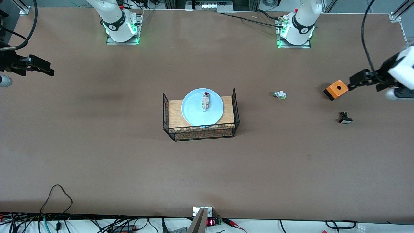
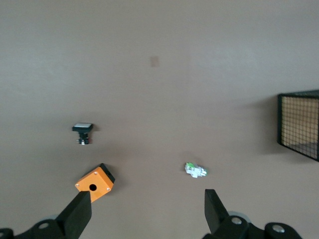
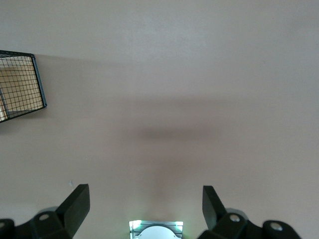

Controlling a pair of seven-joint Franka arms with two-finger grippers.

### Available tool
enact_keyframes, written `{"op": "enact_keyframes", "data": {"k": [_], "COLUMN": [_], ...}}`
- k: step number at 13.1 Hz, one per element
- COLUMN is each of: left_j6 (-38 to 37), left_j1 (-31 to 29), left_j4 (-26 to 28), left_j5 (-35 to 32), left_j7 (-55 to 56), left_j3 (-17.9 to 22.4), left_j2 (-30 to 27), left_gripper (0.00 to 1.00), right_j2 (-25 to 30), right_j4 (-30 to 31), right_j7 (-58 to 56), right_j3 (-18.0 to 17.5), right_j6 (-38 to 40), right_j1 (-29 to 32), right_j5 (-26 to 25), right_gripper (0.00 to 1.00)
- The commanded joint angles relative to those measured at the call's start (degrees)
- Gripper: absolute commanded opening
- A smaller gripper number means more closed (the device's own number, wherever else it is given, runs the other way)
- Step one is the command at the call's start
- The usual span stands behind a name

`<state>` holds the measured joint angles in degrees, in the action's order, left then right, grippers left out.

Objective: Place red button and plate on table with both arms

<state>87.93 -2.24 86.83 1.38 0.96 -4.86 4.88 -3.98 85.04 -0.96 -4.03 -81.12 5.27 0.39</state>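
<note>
The small cylindrical red button (image 1: 205,101) lies on the round pale-blue plate (image 1: 194,113), in the wire basket (image 1: 201,132) mid-table (image 1: 97,145). Left gripper (image 1: 351,84) at three o'clock and right gripper (image 1: 48,69) at nine o'clock hover with fingers apart.

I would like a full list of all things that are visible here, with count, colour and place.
plate: one, pale blue, on the wooden board in the basket.
red button: one, whitish with red cap, lying on the plate.
basket: one, black wire, mid-table.
green button: one, toward the left arm's end.
orange box: one, beside the left end effector.
black button: one, nearer the front camera than the box.
table: brown.
left end effector: open.
right end effector: open, waiting.
</note>
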Motion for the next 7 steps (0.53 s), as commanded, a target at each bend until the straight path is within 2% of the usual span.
{"op": "enact_keyframes", "data": {"k": [1,4,6,7], "left_j6": [-0.7,0.6,1.4,1.4], "left_j1": [0.3,0.7,0.8,1.2], "left_j4": [1.2,0.5,-0.8,-1.0], "left_j5": [0.5,1.7,1.2,1.3], "left_j7": [0.1,1.0,8.7,13.8], "left_j3": [-4.9,-12.9,-19.2,-21.0], "left_j2": [-1.1,0.1,3.4,5.8], "left_gripper": [1.00,1.00,1.00,1.00], "right_j2": [-0.8,-0.8,-0.8,-0.8], "right_j4": [-1.6,-1.6,-1.6,-1.6], "right_j7": [-0.2,-0.1,-0.1,-0.1], "right_j3": [-0.4,-0.4,-0.4,-0.4], "right_j6": [0.4,0.3,0.3,0.3], "right_j1": [0.4,0.3,0.3,0.3], "right_j5": [0.0,0.0,0.0,0.0], "right_gripper": [1.00,1.00,1.00,1.00]}}
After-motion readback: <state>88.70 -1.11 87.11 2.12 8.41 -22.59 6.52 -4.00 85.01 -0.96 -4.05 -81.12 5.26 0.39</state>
